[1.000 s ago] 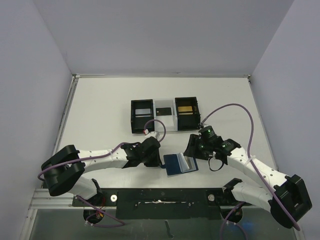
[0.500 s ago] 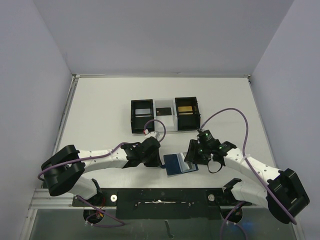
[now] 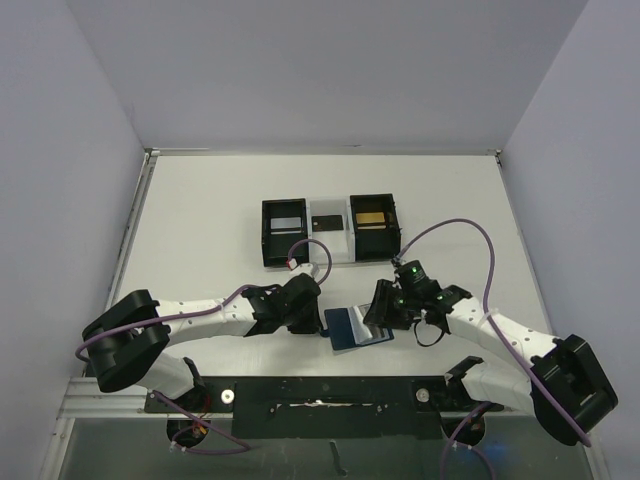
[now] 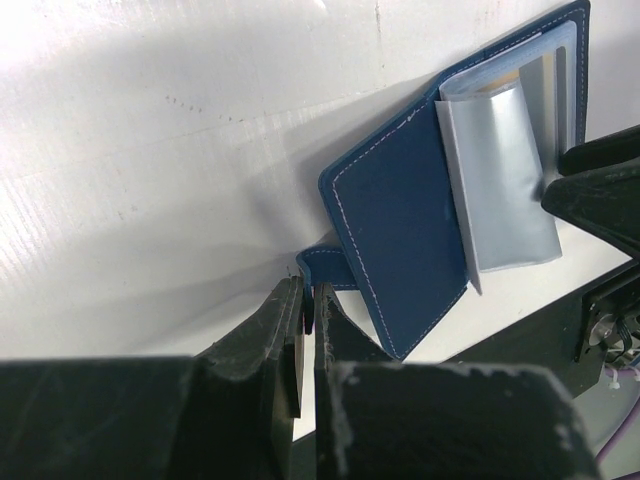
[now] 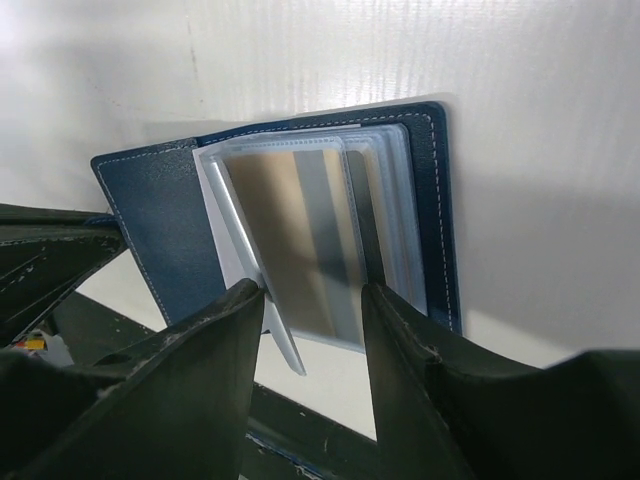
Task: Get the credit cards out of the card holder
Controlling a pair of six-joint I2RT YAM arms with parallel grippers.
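A white table (image 3: 200,230) fills the floor of a bay closed in by plain pale lavender walls (image 3: 330,70). A black rail (image 3: 330,385) runs along the near edge, where the arms are mounted. At mid-table stand two black boxes (image 3: 268,245) joined by a clear section. The left box holds a pale card (image 3: 287,222) and the right one a gold card (image 3: 372,217).

The card holder (image 3: 345,328) lies open on the table near the front edge, between the two arms, with its navy cover facing up on the left half and clear sleeves fanned out on the right. One of the credit cards (image 5: 300,250), greyish tan through the plastic, sits in the sleeves.

The left gripper (image 3: 318,320) is clenched tight, its tips at the small blue tab on the card holder's left edge. Whether the tab is pinched between them cannot be told. The right gripper (image 3: 375,318) is at the right half, its jaws apart. In the right wrist view its fingers (image 5: 215,350) stand either side of the sleeves. Whether the fingers touch the plastic cannot be told.

Compared with a second ago, the right gripper has come in lower and further left, still over the card holder's sleeves. The card holder itself now sits slightly further left. The left arm and the boxes have not moved.
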